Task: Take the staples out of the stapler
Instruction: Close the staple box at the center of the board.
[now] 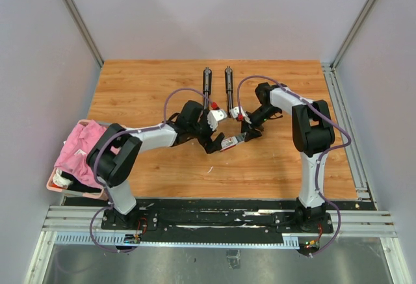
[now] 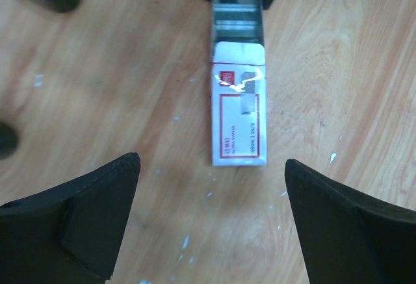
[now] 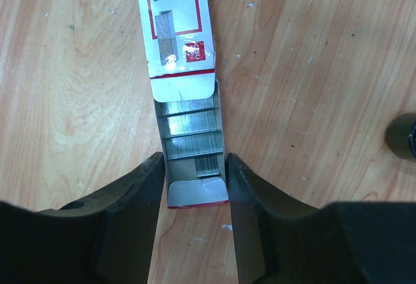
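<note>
The right gripper pinches a cardboard tray of staples. The tray protrudes from its red-and-white sleeve on a wooden table.

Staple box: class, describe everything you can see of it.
The staple box is small white card with red borders and print. Its sleeve is slid partway off an inner tray holding rows of silvery staples. The right hand clamps the tray's sides; the open left hand is clear of it, above the wooden table.
</note>
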Robot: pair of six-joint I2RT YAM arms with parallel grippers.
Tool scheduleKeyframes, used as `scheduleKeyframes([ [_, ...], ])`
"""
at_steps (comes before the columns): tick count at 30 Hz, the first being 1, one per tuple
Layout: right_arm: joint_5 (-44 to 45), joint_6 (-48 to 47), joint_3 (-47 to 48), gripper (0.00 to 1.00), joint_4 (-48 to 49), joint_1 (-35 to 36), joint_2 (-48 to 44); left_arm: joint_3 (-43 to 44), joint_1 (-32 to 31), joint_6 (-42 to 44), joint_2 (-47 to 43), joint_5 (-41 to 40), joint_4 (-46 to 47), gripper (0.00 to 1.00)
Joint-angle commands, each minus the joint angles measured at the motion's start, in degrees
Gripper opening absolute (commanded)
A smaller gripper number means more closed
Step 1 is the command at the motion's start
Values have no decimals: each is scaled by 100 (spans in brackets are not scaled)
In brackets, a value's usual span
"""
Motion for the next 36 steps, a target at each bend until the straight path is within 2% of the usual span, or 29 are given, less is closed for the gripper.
scheduleKeyframes([
  [1, -94, 37, -99, 44, -30, 107, -163, -139, 348, -228, -682, 235, -144, 98],
  [5, -94, 101, -80, 44, 0, 105, -167, -338, 401, -302, -815, 126, -395, 99],
  [9, -112, 129, -62, 44, 17, 108, -190, -466, 401, -326, -790, -150, -569, 86],
  [12, -120, 143, -54, 44, 26, 103, -204, -443, 409, -432, -666, -452, -599, 81],
  [25, -78, 88, -96, 44, 17, 128, -213, 99, 401, -765, 163, -673, -766, 82],
  [36, -107, 31, -235, 43, 26, 160, -384, 154, 331, -875, 268, -282, -768, 82],
])
